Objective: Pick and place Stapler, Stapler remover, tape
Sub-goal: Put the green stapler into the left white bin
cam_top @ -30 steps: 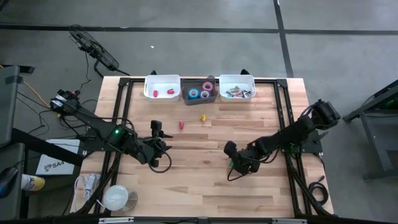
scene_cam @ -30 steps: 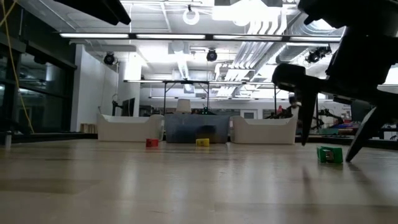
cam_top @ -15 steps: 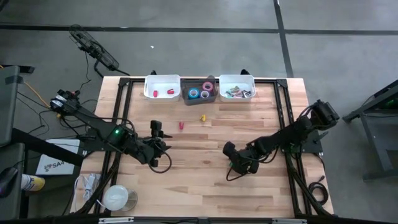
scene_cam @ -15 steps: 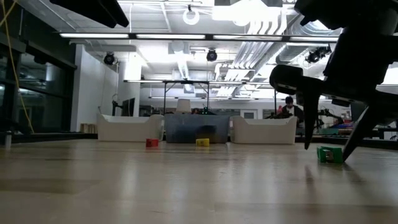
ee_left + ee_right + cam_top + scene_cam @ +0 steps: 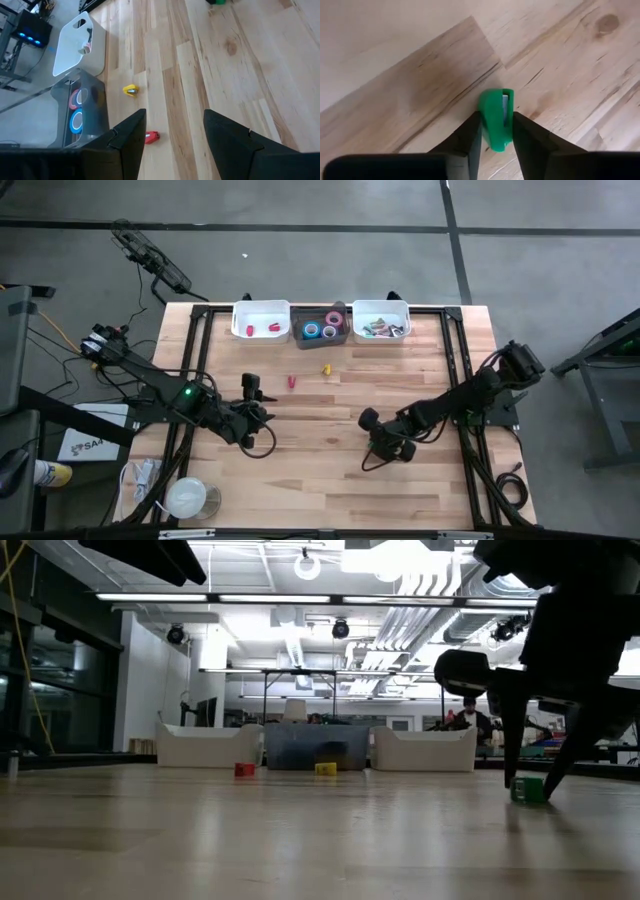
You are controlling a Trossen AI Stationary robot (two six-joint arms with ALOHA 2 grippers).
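On the right half of the table [image 5: 300,480], the right gripper [image 5: 496,131] is seen closed against a small green stapler [image 5: 496,120]; the contact of both fingers on its sides is shown in the right wrist view and the low view. Open planks are seen all around it, well clear of the table edges. The left gripper [image 5: 172,130] is held open over the left half. Tape rolls [image 5: 320,328] are seen in the grey middle bin [image 5: 320,339] at the far edge.
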